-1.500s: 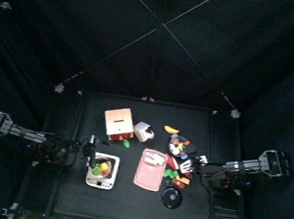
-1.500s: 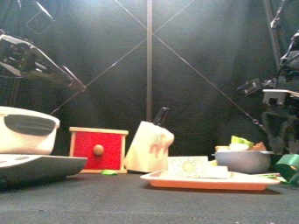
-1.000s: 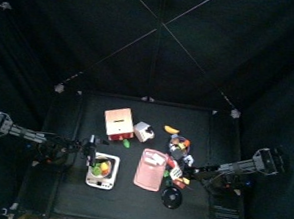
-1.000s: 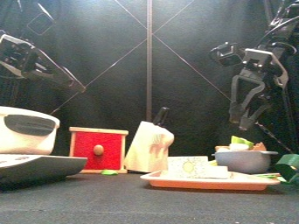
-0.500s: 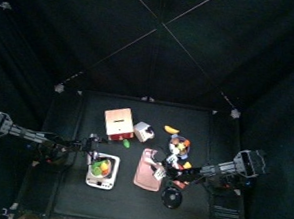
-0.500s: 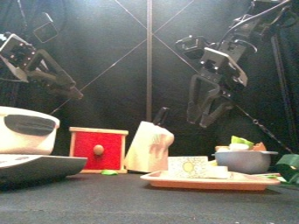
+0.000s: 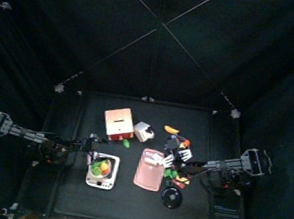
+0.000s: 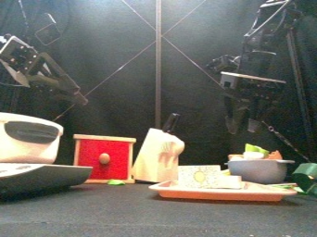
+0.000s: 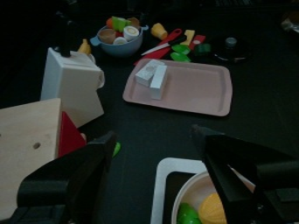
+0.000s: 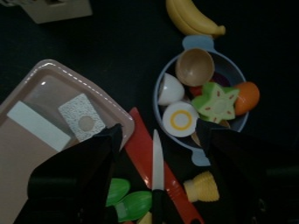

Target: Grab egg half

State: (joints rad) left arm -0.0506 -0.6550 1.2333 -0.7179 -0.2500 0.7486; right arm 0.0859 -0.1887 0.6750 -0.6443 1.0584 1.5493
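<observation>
The egg half (image 10: 180, 117), white with a yellow yolk, lies in a blue bowl (image 10: 225, 66) beside a brown egg, a green star piece and an orange piece. My right gripper (image 10: 163, 149) hangs open above the bowl's edge, its jaws spread wide and holding nothing. In the front view the right gripper (image 8: 247, 120) hovers well above the bowl (image 8: 260, 170). I cannot make out the egg half in the top or front view. My left gripper (image 9: 155, 140) is open above a white dish (image 9: 187, 175) of fruit, at the table's left (image 7: 84, 154).
A red-handled knife (image 10: 156, 166) lies under my right gripper, next to the pink tray (image 10: 52, 96) that holds white blocks. A banana (image 10: 193, 19) lies beyond the bowl. A red box (image 8: 103, 157) and a white knife block (image 8: 158, 155) stand mid-table.
My right arm rose from the table's right side, swung in towards the middle, then shifted back to the right over the bowl. Its jaws stayed open. The left arm barely moved.
</observation>
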